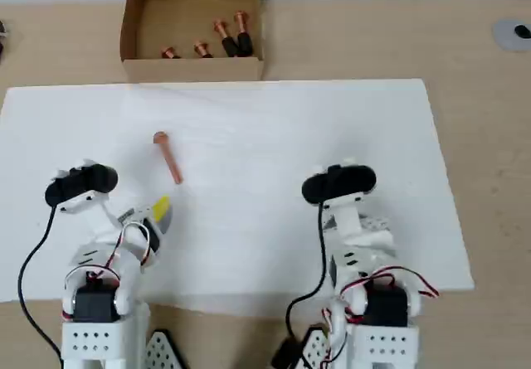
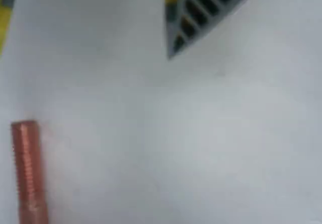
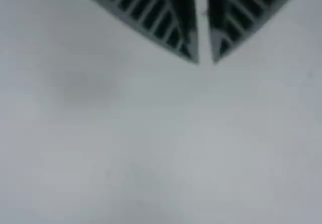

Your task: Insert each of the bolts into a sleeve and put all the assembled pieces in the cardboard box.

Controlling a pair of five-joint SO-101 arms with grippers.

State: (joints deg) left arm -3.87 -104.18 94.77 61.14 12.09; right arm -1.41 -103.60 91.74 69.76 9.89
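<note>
Left wrist view: the left gripper (image 2: 85,50) is spread wide with nothing between its fingers, tips low over the white sheet (image 2: 201,148). The right gripper (image 3: 204,59) is closed to a thin slit, empty, over the same sheet.

Count: one loose bolt (image 1: 170,162); four copper-headed pieces (image 1: 202,50) in the cardboard box (image 1: 195,69). Two of them clearly sit in black sleeves (image 1: 245,46); the other two are too small to judge.

The bolt lies flat on the sheet, long axis diagonal. Its head points toward the box and its threaded end toward the left gripper, near it, not touching.

Both arms are folded low at the sheet's near edge; the right one is well apart from the bolt.
</note>
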